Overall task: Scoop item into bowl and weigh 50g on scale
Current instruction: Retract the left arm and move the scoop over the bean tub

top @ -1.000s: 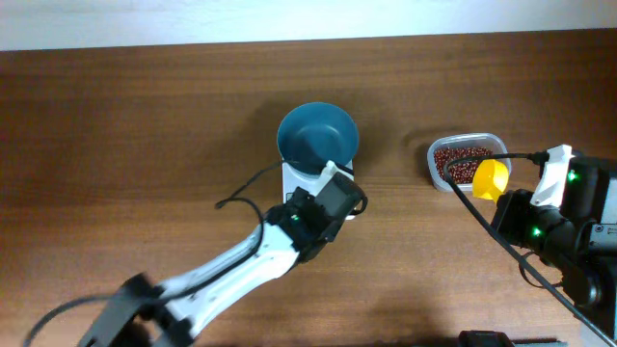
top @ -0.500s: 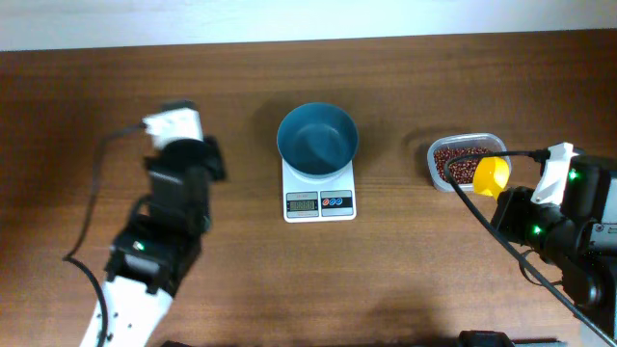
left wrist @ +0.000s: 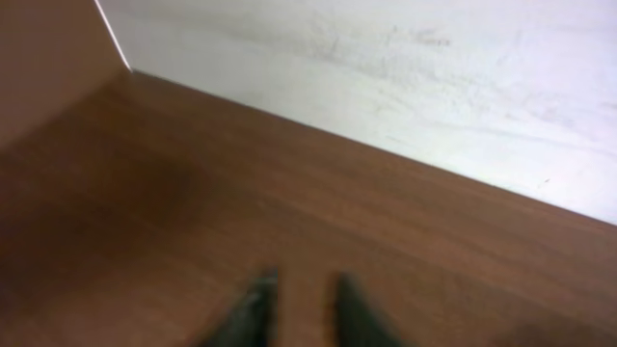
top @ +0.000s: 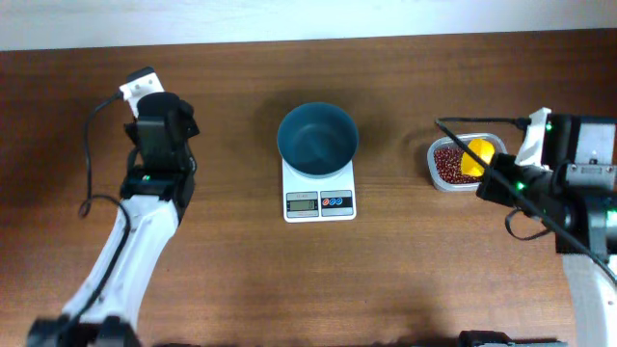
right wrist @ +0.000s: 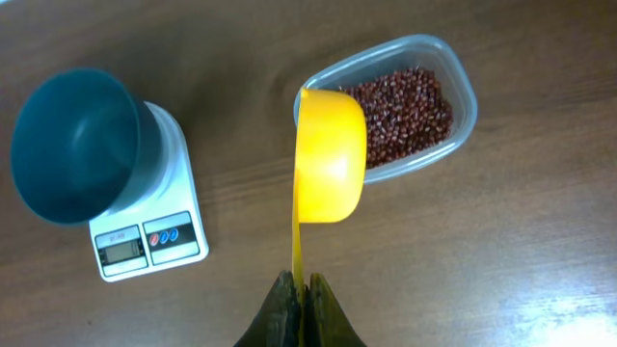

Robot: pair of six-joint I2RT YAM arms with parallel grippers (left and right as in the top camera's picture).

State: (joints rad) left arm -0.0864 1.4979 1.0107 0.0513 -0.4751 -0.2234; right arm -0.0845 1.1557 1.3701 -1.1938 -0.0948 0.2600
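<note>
The teal bowl (top: 317, 138) stands on the white scale (top: 319, 200) at mid table; both also show in the right wrist view, the bowl (right wrist: 69, 145) on the scale (right wrist: 145, 239). The bowl looks empty. Red-brown beans (top: 448, 162) fill a clear tub (top: 434, 154), also seen in the right wrist view (right wrist: 403, 114). My right gripper (right wrist: 302, 284) is shut on the thin handle of a yellow scoop (right wrist: 330, 159), held on edge at the tub's near rim; overhead the scoop (top: 477, 159) is over the tub. My left gripper (top: 159, 123) is far left, slightly open and empty (left wrist: 301, 289).
The left wrist view shows bare wood and a white wall strip (left wrist: 405, 87) behind the table's back edge. Cables trail from both arms. The tub (right wrist: 453, 72) lies right of the scale with a gap of bare table between.
The left arm swung away from the scale's front to the far left of the table. The right gripper carried the yellow scoop back, over the bean tub.
</note>
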